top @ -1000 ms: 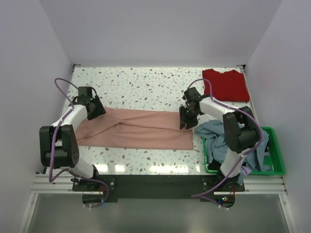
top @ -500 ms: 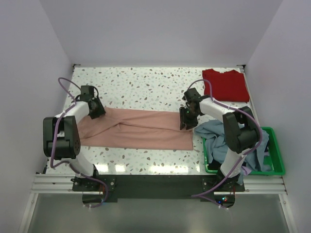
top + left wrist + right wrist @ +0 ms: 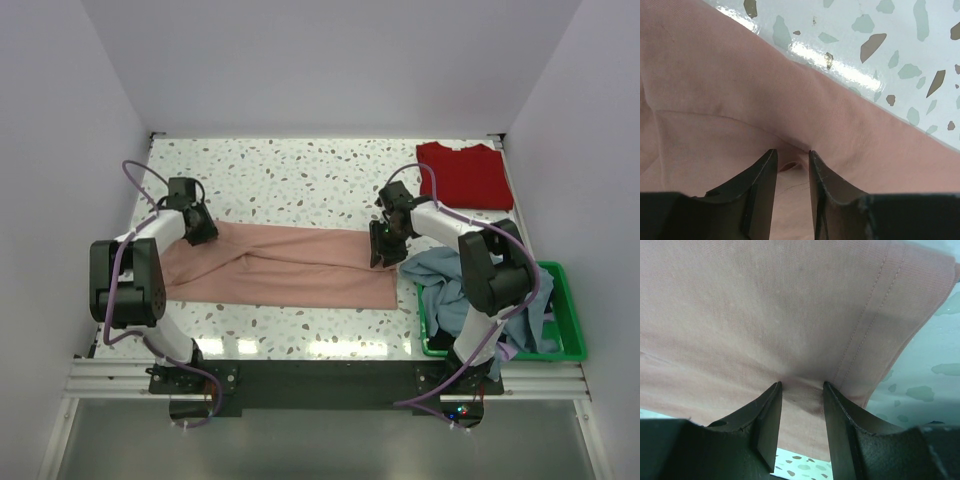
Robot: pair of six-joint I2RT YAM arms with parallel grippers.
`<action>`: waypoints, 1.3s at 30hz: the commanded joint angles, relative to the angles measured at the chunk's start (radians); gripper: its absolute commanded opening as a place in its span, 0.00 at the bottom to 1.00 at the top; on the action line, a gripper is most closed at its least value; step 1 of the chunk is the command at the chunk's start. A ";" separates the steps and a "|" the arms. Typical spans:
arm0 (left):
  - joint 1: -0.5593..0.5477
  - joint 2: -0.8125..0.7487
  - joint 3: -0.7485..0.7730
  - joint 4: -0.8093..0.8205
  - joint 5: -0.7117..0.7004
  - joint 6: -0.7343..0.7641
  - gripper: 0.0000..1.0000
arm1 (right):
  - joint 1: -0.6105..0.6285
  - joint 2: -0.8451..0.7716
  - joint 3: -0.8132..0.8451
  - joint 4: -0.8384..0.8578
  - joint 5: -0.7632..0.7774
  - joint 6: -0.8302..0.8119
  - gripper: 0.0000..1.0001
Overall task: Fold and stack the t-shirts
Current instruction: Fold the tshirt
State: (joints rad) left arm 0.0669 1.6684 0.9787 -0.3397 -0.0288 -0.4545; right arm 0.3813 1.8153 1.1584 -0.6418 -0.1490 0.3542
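The salmon-pink t-shirt [image 3: 290, 265] lies folded into a long band across the table's middle. My left gripper [image 3: 200, 232] is down on its far left corner, and the left wrist view shows the jaws [image 3: 792, 157] nearly closed with a pucker of pink cloth [image 3: 715, 100] pinched between them. My right gripper [image 3: 378, 250] is down on the shirt's right end by the hem; its jaws [image 3: 801, 387] are part open over the pink cloth [image 3: 765, 300]. A folded deep red t-shirt [image 3: 465, 175] lies at the far right corner.
A green basket [image 3: 565, 300] stands at the near right, holding light blue-grey shirts [image 3: 440, 270] that spill over its left rim onto the table. The speckled tabletop [image 3: 290, 180] shows behind the pink shirt. White walls close in the table.
My left gripper has shifted slightly down on the shirt's corner over the last second. The right gripper and the shirt have barely moved.
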 commanded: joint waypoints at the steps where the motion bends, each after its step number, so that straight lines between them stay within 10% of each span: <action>1: -0.009 -0.007 -0.009 0.042 0.012 -0.012 0.35 | 0.005 0.032 0.004 0.005 0.023 -0.009 0.42; 8: -0.019 0.005 -0.015 0.042 0.021 -0.010 0.23 | 0.007 0.032 0.006 0.002 0.026 -0.008 0.42; 12: -0.026 -0.013 -0.015 0.038 0.021 -0.012 0.00 | 0.007 0.033 0.009 0.004 0.026 -0.008 0.42; 39: -0.167 -0.447 -0.295 -0.093 0.003 -0.239 0.00 | 0.010 0.064 0.044 -0.001 0.014 -0.012 0.42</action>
State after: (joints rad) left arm -0.0891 1.2682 0.6922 -0.4129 -0.0078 -0.6388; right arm 0.3813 1.8446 1.1931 -0.6712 -0.1493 0.3542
